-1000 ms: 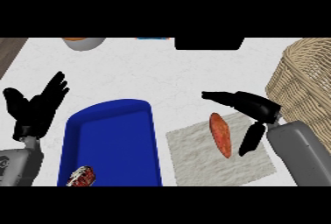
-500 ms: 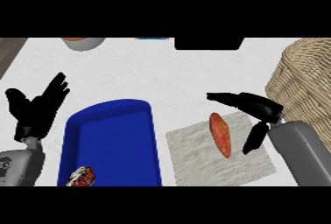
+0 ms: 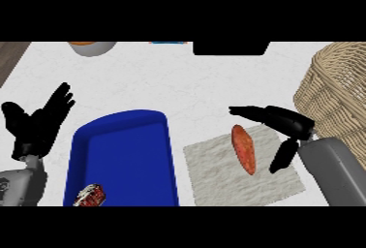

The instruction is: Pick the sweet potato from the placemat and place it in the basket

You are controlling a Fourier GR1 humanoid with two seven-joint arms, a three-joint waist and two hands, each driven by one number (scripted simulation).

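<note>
An orange sweet potato (image 3: 244, 148) lies lengthwise on the pale grey placemat (image 3: 221, 179) at the lower right. My right hand (image 3: 289, 122) hovers just right of it, fingers stretched over its far end and thumb (image 3: 283, 156) pointing down beside its right flank, open, not closed on it. The woven wicker basket (image 3: 339, 91) stands at the right edge, right behind that hand. My left hand (image 3: 39, 122) rests open at the left edge, fingers up.
A blue tray (image 3: 129, 155) sits left of the placemat with a small red packet (image 3: 91, 194) at its near end. A grey bowl (image 3: 91, 47), a blue item (image 3: 170, 42) and a black object (image 3: 230, 47) line the counter's far edge.
My right hand has shifted slightly right, away from the sweet potato. The left hand has shifted slightly down and left; the sweet potato has not moved.
</note>
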